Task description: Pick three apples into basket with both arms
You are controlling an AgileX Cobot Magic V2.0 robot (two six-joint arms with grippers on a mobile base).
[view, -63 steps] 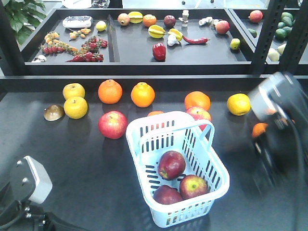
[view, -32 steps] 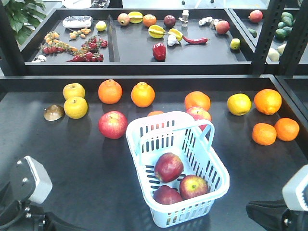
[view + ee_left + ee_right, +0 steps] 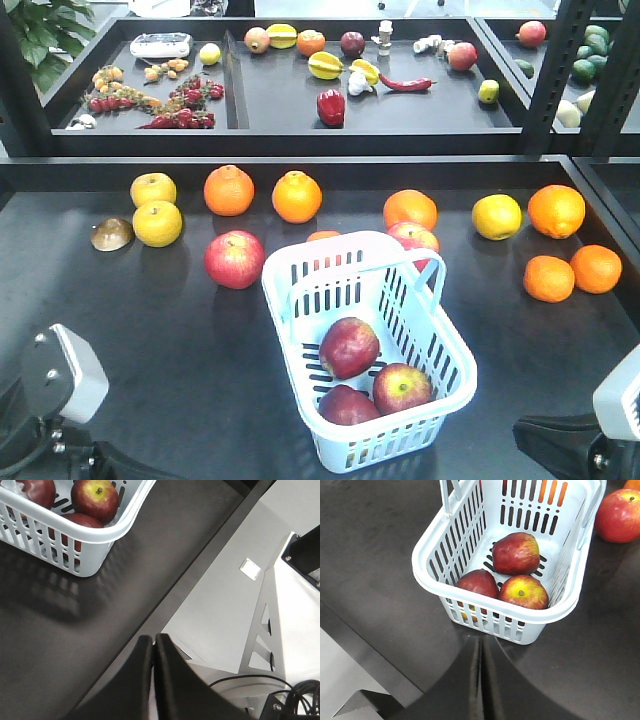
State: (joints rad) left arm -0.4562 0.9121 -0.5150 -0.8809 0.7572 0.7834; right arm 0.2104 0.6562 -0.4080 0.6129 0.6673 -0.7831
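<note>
The pale blue-white slotted plastic basket (image 3: 370, 345) stands on the dark worktop (image 3: 180, 330), close to its near edge, with its loop handle raised over the far end. Three dark red apples with yellow-green blush (image 3: 349, 347) (image 3: 402, 388) (image 3: 347, 405) lie inside, two touching at the near end and one just behind them. Bare worktop lies open to the basket's left and right; in the left wrist view the worktop's edge (image 3: 200, 565) runs diagonally just past the basket's corner (image 3: 107, 532), with pale floor beyond.

The left hand (image 3: 152, 645) has its two black fingers pressed together on nothing, hanging over the worktop's edge. The right hand (image 3: 481, 647) is likewise together and empty, its tips just short of the basket's near wall (image 3: 495, 615). From the front the white-grey wrist casings (image 3: 65, 372) (image 3: 620, 395) and the right hand's black fingers show at the bottom corners, cut off by the frame.

Behind the basket a red-pink peach-like fruit (image 3: 234, 259) lies to its left; another (image 3: 414, 238) and an orange fruit (image 3: 322, 238) are partly hidden by the far wall. Oranges (image 3: 229, 190) (image 3: 297, 197) (image 3: 410, 210) and yellow fruits (image 3: 157, 223) (image 3: 497, 216) line the back, more oranges (image 3: 549, 278) lie at right. A raised black tray shelf (image 3: 300, 90) beyond carries small produce, too small to name surely.
</note>
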